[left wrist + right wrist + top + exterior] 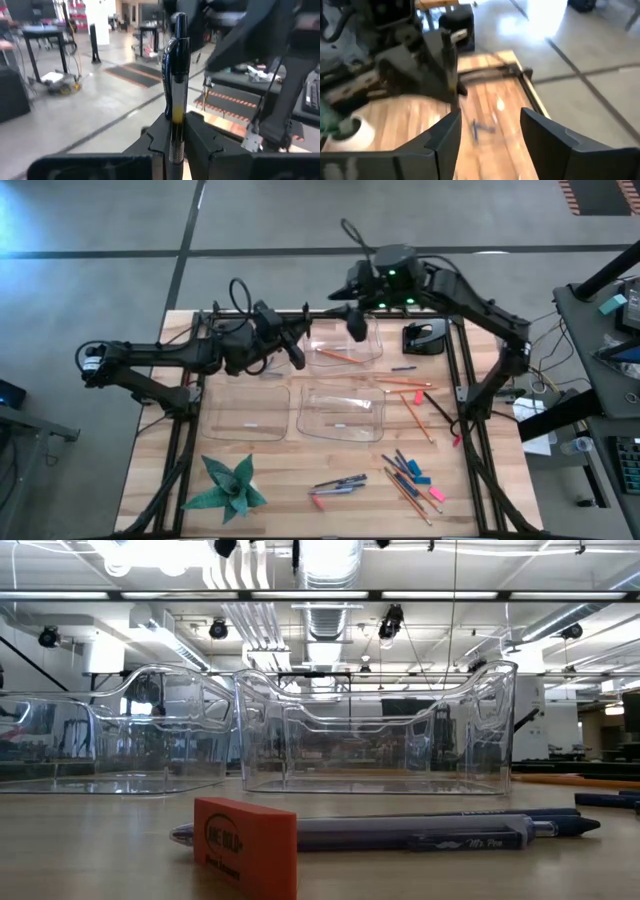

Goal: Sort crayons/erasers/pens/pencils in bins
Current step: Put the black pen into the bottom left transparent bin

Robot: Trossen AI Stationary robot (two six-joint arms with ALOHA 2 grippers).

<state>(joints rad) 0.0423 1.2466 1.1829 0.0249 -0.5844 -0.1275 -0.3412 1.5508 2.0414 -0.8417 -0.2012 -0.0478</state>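
From my console, the left gripper (175, 145) had its fingers clamped on a pen (176, 85) with a dark cap and clear barrel, which stood upright between them and rose well above their tips. In the high view that gripper (296, 356) hung above the far part of the table (270, 470), just beside the far bin (345, 340) and close to the right gripper (357, 325).

My right gripper (490, 132) had its fingers spread wide with nothing between them; past them I saw bare planks and a small blue item I could not identify. In the overhead picture it sat over the far bin, where an orange pencil (335, 353) lay inside.

Nearer than both sets of fingers stood two more bins (342, 412), side by side; the low view showed them as clear walls (375, 730). Toward the right gripper's side, loose pencils (412, 402) lay scattered on the wood. At the near edge, well apart from either set of fingers, I saw a cluster of pens (340, 483), a mix of pencils, crayons (405, 470) and erasers (421, 480), and a green potted plant (229, 486). Low down, an orange-red eraser (245, 845) stood just in front of a blue pen (420, 830).
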